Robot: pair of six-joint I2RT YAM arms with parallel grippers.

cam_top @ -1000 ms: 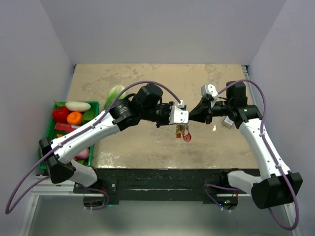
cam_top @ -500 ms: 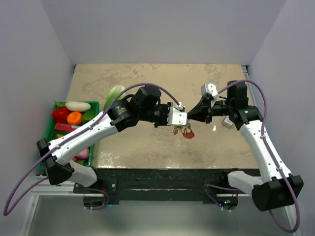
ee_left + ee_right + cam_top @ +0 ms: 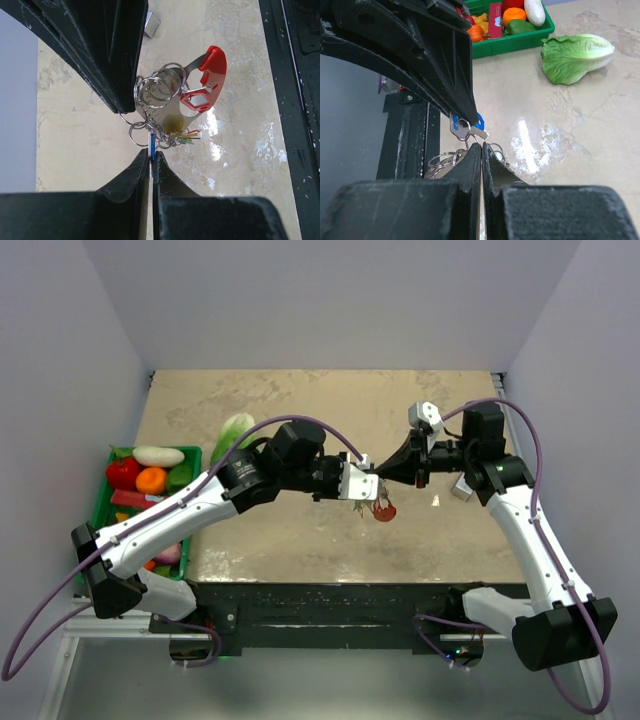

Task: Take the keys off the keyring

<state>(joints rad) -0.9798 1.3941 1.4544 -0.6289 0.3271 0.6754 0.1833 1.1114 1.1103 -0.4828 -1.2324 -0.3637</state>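
Left pincer (image 3: 151,156) is pressed together on a blue-headed one of the keys (image 3: 479,120). Facing it, the right pincer (image 3: 481,149) pinches the keyring (image 3: 156,93), whose red fob (image 3: 212,75) dangles above the surface (image 3: 560,135). A lettuce leaf (image 3: 576,56) and a green vegetable crate (image 3: 520,39) lie close together on the left.

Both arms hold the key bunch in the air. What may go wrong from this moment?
1. The left fingers pinch only the thin edge of the blue key; a pull may let it slip out.
2. The right fingers grip the keyring at their very tips, so the whole bunch, with the red fob, could drop onto the table.
3. Several rings overlap; the key may snag.
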